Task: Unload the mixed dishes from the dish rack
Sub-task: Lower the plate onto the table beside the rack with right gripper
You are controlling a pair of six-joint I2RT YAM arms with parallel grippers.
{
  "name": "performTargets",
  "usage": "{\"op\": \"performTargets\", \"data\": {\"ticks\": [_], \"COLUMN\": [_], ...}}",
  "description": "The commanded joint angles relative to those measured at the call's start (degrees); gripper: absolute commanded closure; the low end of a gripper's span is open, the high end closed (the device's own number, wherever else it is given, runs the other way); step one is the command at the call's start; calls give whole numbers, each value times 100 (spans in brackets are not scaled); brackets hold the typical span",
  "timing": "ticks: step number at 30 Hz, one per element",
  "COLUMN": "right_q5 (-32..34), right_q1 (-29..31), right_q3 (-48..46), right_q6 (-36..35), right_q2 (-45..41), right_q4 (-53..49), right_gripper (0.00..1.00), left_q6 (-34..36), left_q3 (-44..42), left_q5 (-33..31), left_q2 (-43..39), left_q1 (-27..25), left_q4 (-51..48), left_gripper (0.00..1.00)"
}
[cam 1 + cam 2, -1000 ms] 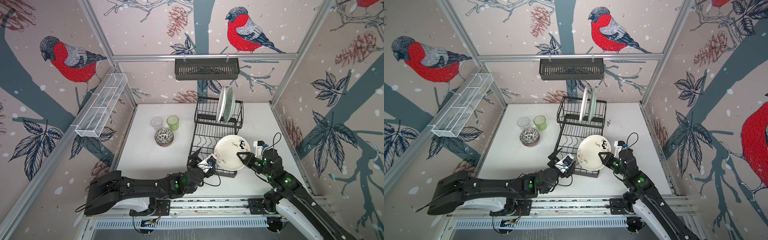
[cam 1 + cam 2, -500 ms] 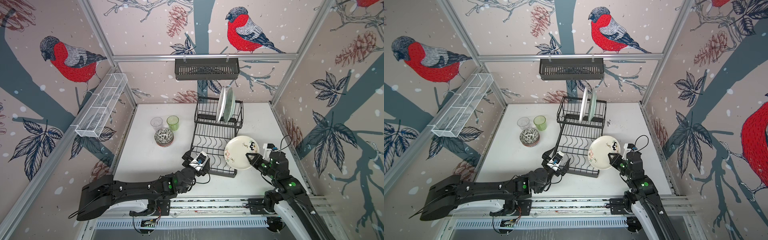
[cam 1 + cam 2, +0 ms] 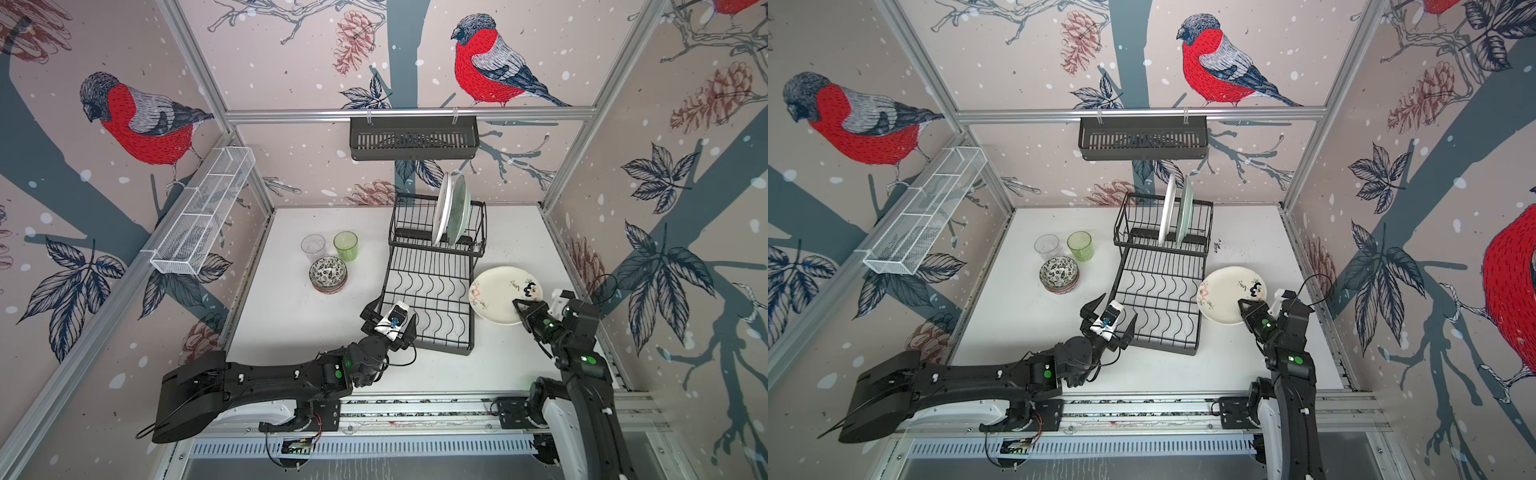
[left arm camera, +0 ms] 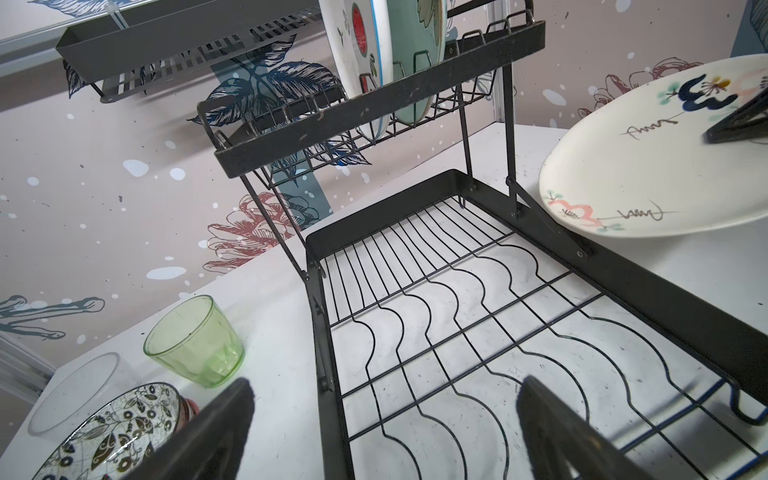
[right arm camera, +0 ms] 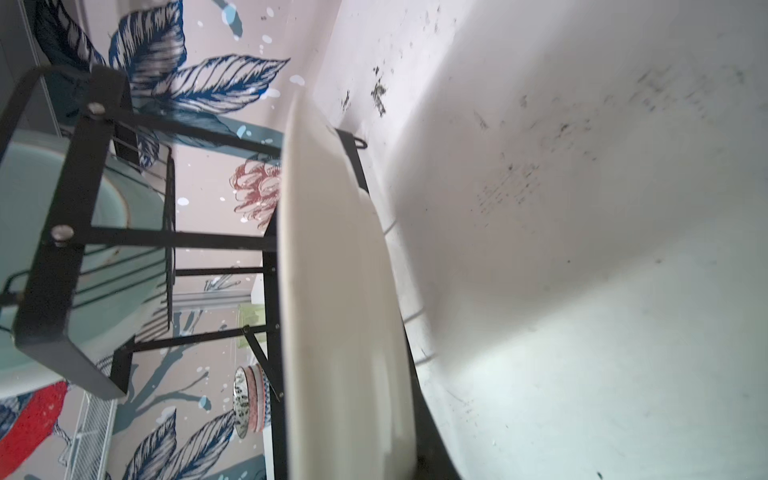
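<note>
Right gripper [image 3: 520,308]: fingers are closing narrowly on the near rim of the cream plate [image 3: 496,291], gripping it.
Cream plate: painted flowers are facing up; it is hanging tilted over the table [image 3: 291,316], just right of the rack [image 3: 430,249]. Can't tell if it is touching the rack's rail.
Left gripper [image 3: 390,316]: fingers are standing wide, holding nothing, hovering at the rack's near left corner.
Rack, raised part: watermelon plate [image 3: 441,212] and green plate [image 3: 457,212] are standing on edge, side by side.
Rack, flat tray: only wavy wires are showing.
Left of rack: bowls [image 3: 328,272] are sitting stacked, with the green tumbler [image 3: 345,246] and clear tumbler [image 3: 313,248] just behind.
Walls: black basket [image 3: 413,139] is hanging at the back, white mesh basket [image 3: 203,216] on the left.
Hidden: the right gripper's lower finger is lying under the plate. In the right wrist view the plate's edge [image 5: 332,291] is blocking most of the rack. The lower bowls are barely showing.
</note>
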Motion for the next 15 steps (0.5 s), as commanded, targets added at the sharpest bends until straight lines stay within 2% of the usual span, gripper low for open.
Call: {"op": "performTargets", "data": {"ticks": [1,5,8,15], "right_q5": [-397,-357,-271,-208], "right_q1": [-428,-931,-1217,-1263], "right_q3": [194,369,553,649], "right_q6": [65,21,-190,-564], "right_q2": [190,380,845,1725], "right_q4": [912,852,433,129], "right_gripper": [100,100,100,100], "left_q6": [-54,-63,-88,-179], "left_q3": [-22,-27,-33,-51], "left_q5": [-95,-111,-112,-89], "left_q2": [0,15,11,24], "left_q1": [26,69,113,196], "left_q4": [363,361,345,337], "left_gripper": [2,2,2,2]}}
